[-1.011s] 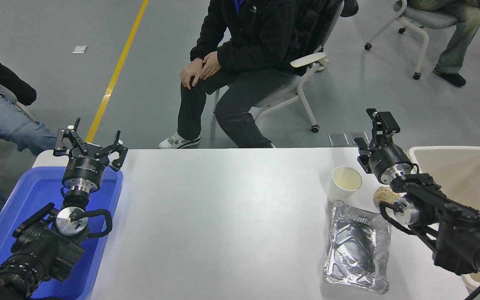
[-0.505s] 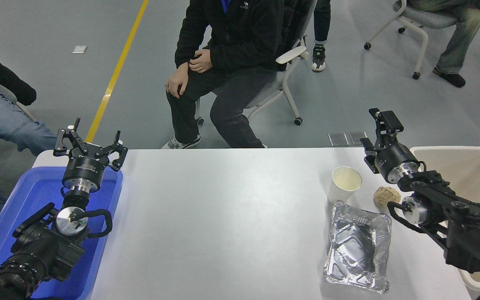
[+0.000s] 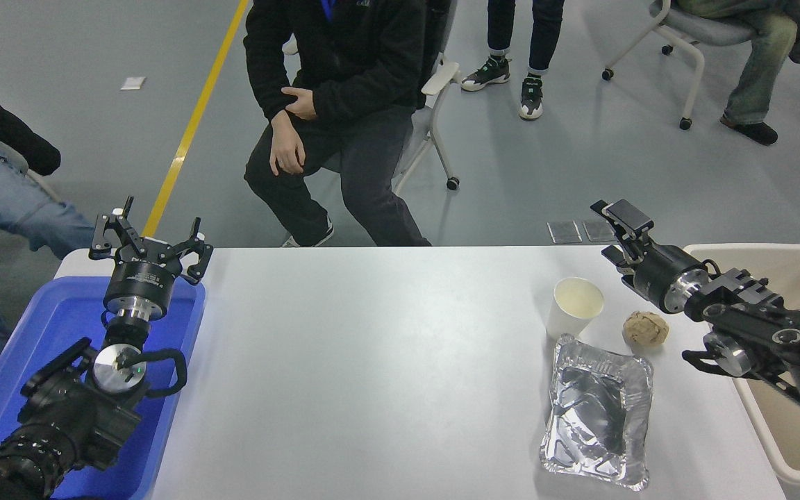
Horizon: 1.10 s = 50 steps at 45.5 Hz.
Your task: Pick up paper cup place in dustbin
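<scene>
The paper cup (image 3: 576,305) stands upright on the white table at the right, white outside and cream inside. My right gripper (image 3: 615,236) hovers just behind and to the right of the cup, apart from it, open with nothing in it. Its arm reaches in over the left rim of the beige dustbin (image 3: 754,251), which stands at the table's right edge. My left gripper (image 3: 150,235) is parked open above the blue tray at the lower left.
A crumpled brown paper ball (image 3: 645,329) lies right of the cup. A silver foil tray (image 3: 598,410) sits just in front of both. The blue tray (image 3: 39,326) is at the left edge. A seated person (image 3: 330,83) and others are beyond the far side.
My right arm has drawn back to the right and flattened out over the dustbin's rim, uncovering the paper ball. Its gripper now points left. The seated person has rolled to the left.
</scene>
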Tool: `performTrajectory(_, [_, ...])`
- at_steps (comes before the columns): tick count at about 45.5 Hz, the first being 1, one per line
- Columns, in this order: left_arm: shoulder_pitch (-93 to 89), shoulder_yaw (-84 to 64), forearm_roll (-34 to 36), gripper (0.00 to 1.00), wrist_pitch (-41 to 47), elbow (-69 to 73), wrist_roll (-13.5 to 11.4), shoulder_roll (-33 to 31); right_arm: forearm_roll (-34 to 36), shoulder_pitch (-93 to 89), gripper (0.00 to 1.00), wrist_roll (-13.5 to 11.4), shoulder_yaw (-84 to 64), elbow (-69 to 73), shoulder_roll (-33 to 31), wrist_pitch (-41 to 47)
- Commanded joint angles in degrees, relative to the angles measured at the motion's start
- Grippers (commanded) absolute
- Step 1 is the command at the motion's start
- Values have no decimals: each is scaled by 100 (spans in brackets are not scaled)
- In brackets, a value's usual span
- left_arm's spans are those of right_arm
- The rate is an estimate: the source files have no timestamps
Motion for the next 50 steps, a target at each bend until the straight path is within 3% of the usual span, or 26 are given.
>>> performTrajectory(1, [0,0,0,99,-13,0,0,0,-889,758,100,-73,-677,74,-542,459])
performTrajectory(2, [0,0,0,99,-4,0,0,0,-968,829,100,-117,-686,74,-569,616])
performTrajectory(4, [0,0,0,99,-4,0,0,0,-1327,1030,100,-475,-677,65,-665,1336])
performTrajectory(9, [0,0,0,99,-4,0,0,0,-1715,1356,100,-925,-625,135,-788,2040])
performTrajectory(19, [0,0,0,99,-4,0,0,0,-1707,2050,100,-1549,-747,214,-1201,2999])
performTrajectory(26, [0,0,0,99,-13,0,0,0,-1453,3051,100,-2226,-1449,346,-1123,3483])
performTrajectory(37, [0,0,0,99,-13,0,0,0,173,4291,100,-2235,-3286,346,-859,3834])
performTrajectory(50, [0,0,0,99,-13,0,0,0,473,5258,100,-2235,-4807,363,204,4599])
